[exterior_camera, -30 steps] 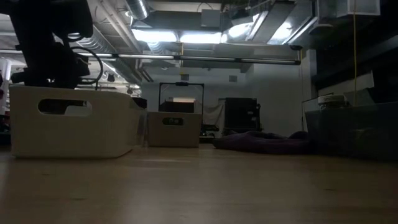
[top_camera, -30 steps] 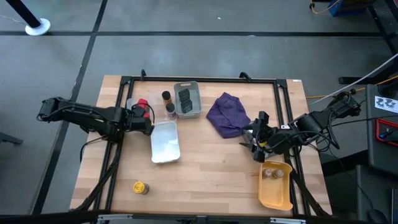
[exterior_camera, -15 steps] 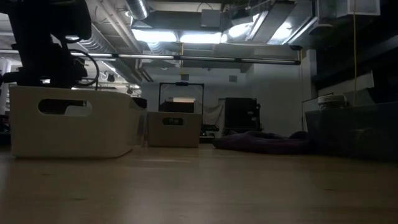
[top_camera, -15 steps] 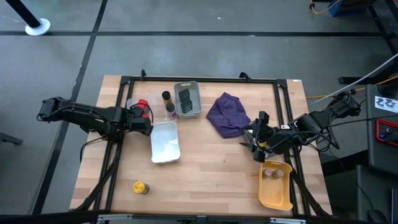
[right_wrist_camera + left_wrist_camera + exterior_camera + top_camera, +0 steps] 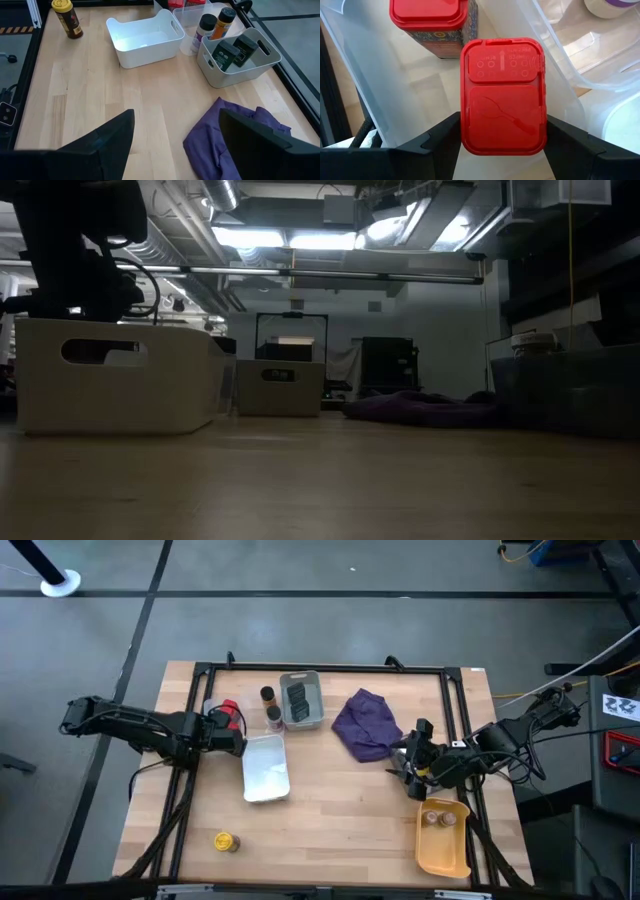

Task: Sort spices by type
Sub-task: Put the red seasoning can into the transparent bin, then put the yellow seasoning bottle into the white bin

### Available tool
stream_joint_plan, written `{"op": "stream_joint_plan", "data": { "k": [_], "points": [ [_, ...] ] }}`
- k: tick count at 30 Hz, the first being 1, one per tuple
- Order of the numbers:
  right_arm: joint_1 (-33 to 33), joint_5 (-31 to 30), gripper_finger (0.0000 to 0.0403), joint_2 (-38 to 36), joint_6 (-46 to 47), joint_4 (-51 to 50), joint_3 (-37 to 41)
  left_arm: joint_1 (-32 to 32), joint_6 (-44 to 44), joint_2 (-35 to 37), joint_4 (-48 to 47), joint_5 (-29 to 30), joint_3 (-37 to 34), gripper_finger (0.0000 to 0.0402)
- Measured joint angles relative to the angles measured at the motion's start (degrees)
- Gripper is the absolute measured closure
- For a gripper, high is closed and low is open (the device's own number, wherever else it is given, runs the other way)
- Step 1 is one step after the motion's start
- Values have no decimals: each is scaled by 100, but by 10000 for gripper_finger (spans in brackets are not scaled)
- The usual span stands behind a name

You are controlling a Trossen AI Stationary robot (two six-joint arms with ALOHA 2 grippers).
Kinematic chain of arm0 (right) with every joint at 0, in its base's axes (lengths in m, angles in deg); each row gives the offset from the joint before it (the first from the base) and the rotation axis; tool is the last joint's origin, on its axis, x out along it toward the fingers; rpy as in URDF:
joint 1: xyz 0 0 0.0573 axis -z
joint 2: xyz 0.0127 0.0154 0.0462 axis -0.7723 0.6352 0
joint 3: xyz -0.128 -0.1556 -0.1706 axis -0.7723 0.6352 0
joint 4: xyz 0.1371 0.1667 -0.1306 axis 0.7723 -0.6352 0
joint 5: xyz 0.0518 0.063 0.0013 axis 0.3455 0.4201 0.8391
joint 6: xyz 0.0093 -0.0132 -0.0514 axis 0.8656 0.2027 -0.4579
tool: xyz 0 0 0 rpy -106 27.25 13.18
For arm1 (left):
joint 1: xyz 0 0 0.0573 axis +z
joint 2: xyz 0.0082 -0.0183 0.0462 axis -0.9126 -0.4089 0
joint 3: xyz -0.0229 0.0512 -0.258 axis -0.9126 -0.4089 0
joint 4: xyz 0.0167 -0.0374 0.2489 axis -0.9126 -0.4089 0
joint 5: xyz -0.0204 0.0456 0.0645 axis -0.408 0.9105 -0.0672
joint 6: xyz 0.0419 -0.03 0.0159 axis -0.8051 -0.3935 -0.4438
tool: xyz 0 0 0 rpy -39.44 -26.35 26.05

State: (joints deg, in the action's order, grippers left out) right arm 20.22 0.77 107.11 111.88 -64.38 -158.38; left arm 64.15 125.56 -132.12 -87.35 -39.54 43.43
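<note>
My left gripper (image 5: 502,122) is shut on a red-lidded spice tin (image 5: 502,95) over the clear tray (image 5: 380,85) at the table's far left. A second red tin (image 5: 432,20) stands in that tray. Two dark tins lie in the grey tray (image 5: 300,700), with a black-capped orange jar (image 5: 267,695) and a purple-labelled jar (image 5: 273,718) beside it. A yellow-capped jar (image 5: 226,841) stands alone near the front left. My right gripper (image 5: 412,775) hangs open above the table by the purple cloth (image 5: 365,725). My left gripper pinches the red tin by its two broad sides (image 5: 462,125), just below the lid, between its two fingers (image 5: 440,142). The fingers slant steeply down from the table's left. The tin stands upright inside the clear tray's walls. The tin hides whether its base rests on the tray floor.
A white tray (image 5: 265,768) sits right of the clear tray. A yellow tray (image 5: 442,838) with small jars (image 5: 435,819) stands at the front right, under my right arm. Bare wood lies open across the table's middle and front.
My left gripper has rolled slightly about the line it points along, keeping its hold on the red tin and staying in place.
</note>
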Motion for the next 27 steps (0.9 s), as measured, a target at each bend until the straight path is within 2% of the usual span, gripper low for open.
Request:
{"op": "stream_joint_plan", "data": {
  "k": [19,27],
  "points": [
    [0,0,116,0,0,-7,0,0,330,4,-17,62,116,162],
    [0,0,116,0,0,-7,0,0,385,289,-15,101,116,162]
  ]
}}
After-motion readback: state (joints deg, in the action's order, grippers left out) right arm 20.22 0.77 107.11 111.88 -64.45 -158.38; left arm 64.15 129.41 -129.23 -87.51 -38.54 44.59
